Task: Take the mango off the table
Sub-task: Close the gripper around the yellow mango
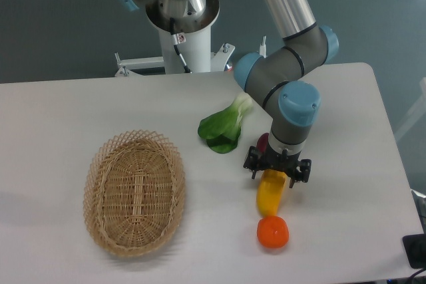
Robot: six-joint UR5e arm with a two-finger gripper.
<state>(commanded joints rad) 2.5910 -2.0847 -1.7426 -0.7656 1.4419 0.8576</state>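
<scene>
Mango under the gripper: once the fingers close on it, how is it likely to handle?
The mango looks smooth and rounded, so it may slip between the fingers. The gripper sits over its upper end, so it could tilt when lifted. Nudged, it might bump the orange touching its lower end.

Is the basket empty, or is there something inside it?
Empty. Inside the basket only its bare woven bottom shows; the mango lies on the table.

Mango's (269,193) upper end and most of a purple-red vegetable (263,142), hidden behind the pincer (277,171).
</scene>
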